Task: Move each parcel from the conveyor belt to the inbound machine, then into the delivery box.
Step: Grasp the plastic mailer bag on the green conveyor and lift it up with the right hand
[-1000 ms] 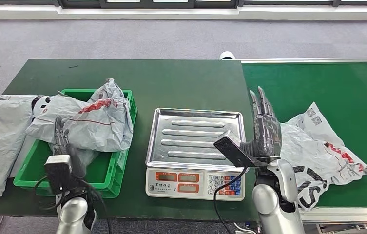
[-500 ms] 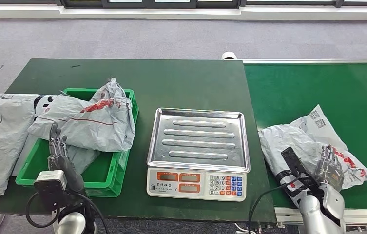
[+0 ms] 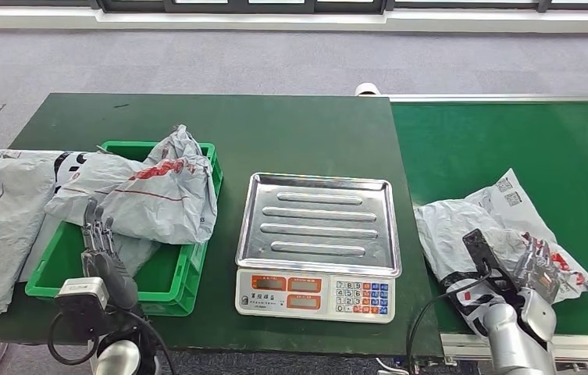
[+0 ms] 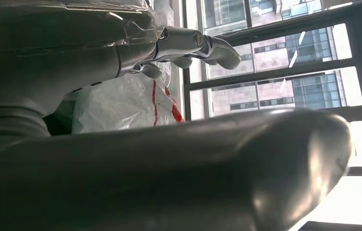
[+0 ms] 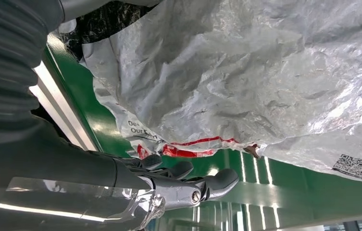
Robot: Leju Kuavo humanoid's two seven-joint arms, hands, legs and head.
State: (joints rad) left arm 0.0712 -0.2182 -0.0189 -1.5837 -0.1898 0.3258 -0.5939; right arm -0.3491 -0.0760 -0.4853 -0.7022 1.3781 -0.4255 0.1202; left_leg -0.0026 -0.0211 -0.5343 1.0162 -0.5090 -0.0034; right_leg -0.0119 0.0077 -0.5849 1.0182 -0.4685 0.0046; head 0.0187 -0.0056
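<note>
The crinkly grey parcel (image 3: 493, 226) lies on the green conveyor belt (image 3: 509, 141), at about 3 o'clock from the scale (image 3: 315, 234). The right hand (image 3: 536, 266) sits on its near edge, fingers (image 5: 217, 180) nearly straight, gripping nothing as far as I can see. Over at 9 o'clock, another bag (image 3: 146, 195) slumps across the green crate (image 3: 189, 273), and the left hand (image 3: 103, 250) hovers by it with straight, slightly parted fingers (image 4: 217, 48).

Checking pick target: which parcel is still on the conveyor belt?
The crumpled grey parcel by the right hand. The others lie elsewhere: one in the green crate, one flat at the table's left edge.
</note>
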